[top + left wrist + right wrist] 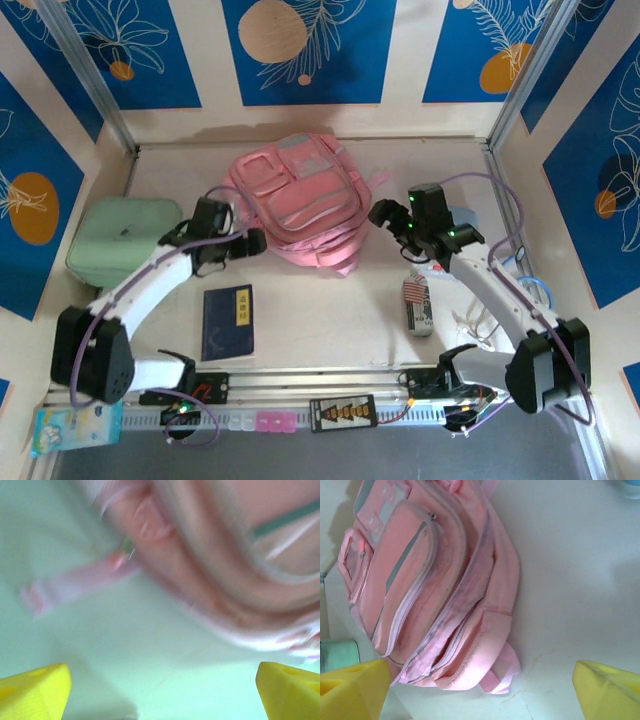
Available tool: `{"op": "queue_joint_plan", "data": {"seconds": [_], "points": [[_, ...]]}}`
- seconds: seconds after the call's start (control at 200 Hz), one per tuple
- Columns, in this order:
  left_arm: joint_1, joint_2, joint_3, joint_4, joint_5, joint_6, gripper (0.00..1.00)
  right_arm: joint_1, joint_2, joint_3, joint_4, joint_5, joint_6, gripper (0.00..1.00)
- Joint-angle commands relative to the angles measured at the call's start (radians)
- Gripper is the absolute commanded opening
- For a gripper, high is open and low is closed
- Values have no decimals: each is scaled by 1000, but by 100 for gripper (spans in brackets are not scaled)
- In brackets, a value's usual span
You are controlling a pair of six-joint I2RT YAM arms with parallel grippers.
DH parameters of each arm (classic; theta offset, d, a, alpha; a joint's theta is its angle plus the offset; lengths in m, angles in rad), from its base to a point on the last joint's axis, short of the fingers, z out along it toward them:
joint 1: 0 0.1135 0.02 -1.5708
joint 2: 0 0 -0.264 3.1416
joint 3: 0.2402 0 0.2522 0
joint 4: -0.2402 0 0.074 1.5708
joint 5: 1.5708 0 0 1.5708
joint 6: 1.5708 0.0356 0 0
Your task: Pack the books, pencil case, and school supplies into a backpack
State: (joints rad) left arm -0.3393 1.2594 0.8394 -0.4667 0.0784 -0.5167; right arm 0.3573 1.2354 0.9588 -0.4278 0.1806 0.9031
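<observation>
The pink backpack (300,200) lies flat at the back middle of the table, front pockets up. My left gripper (247,243) hovers at its lower left edge, open and empty; its wrist view is blurred, with the backpack (225,575) and a strap (75,582) beyond the open gripper (162,692). My right gripper (385,215) is open just right of the bag. In the right wrist view the backpack (435,580) lies ahead of the gripper (480,690), a zip gaping slightly. One dark blue book (228,322) lies front left. A flag-print pack (415,291) and grey-white oblong (423,318) lie under the right arm.
A mint-green soft case (125,238) sits at the left wall, its corner visible (340,652). A blue tissue pack (75,428) lies at the front left by the rail. A pale blue sliver (463,214) shows behind the right arm. Walls enclose three sides.
</observation>
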Motion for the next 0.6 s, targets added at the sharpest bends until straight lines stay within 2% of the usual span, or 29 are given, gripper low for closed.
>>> {"op": "queue_joint_plan", "data": {"seconds": [0.0,0.135,0.255,0.47,0.595], "points": [[-13,-103,-119,-138,-9,-114,94,35,83,77,0,1,-48,93],[-48,-217,-239,-159,54,-230,94,62,174,144,-7,-7,-38,93],[-106,-252,-319,-117,92,-329,92,78,197,158,3,-2,-26,92],[-234,-170,-369,59,76,-453,91,85,196,148,-1,16,-12,92],[-250,-91,-370,186,128,-480,90,86,192,148,-8,23,-17,92]]}}
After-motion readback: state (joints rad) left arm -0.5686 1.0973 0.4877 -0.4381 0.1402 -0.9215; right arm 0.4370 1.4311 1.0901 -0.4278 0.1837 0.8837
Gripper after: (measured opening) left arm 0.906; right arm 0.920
